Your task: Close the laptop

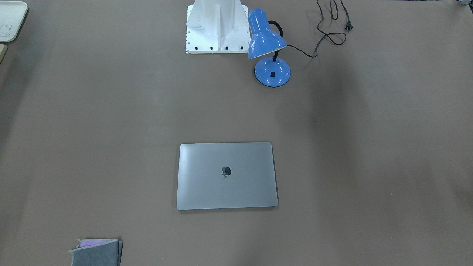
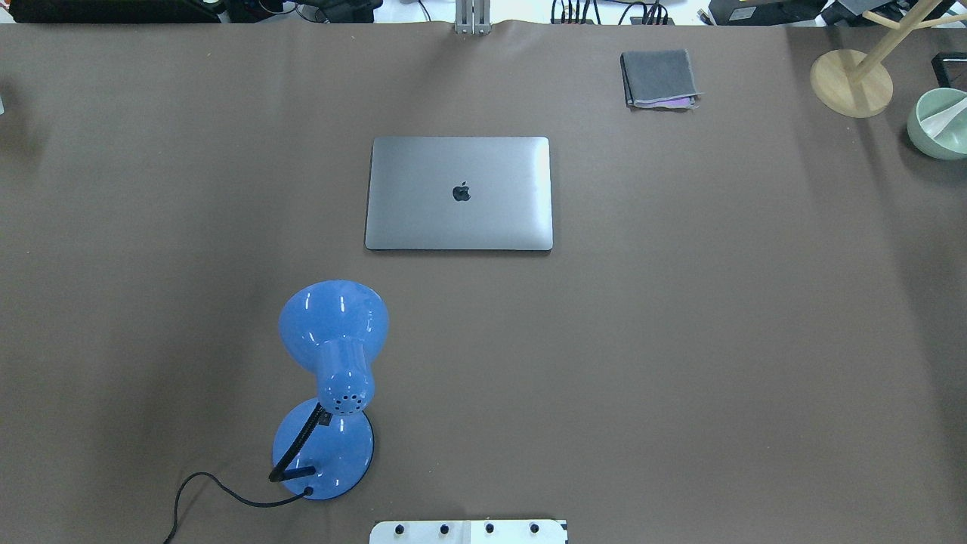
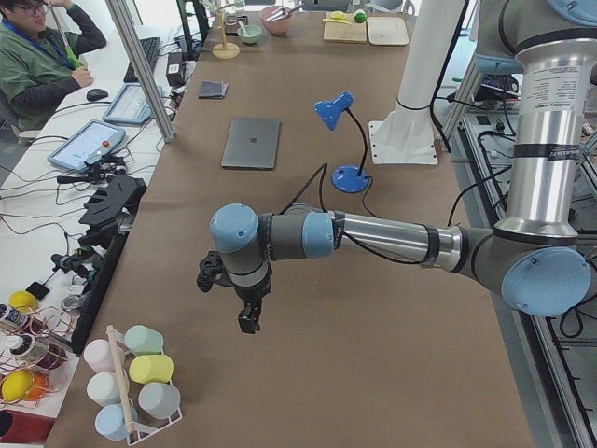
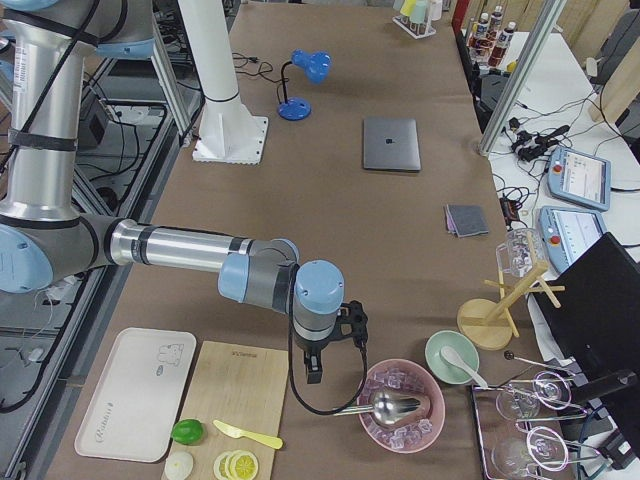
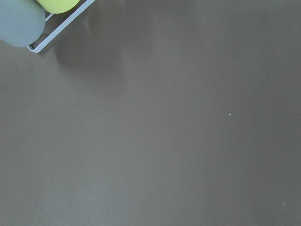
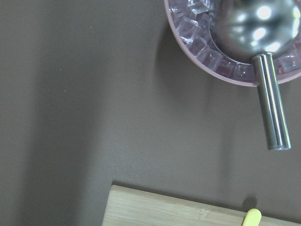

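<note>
Laptop (image 2: 459, 193) — lid down, flat

— What does the laptop (image 2: 458, 193) look like?
— I see smooth grey metal, softly shiny. Near the laptop, the lamp (image 2: 334, 321) is glossy blue, the pouch (image 2: 659, 75) is fuzzy grey cloth, and the table cover (image 2: 718, 340) is matt brown.

The left pincer (image 3: 246, 317) and right pincer (image 4: 314, 370) are seen only from the ends of the bench (image 3: 373, 373); jaw spacing cannot be told. The grey pouch (image 1: 97, 252) is cut off at the front view's lower edge.
</note>
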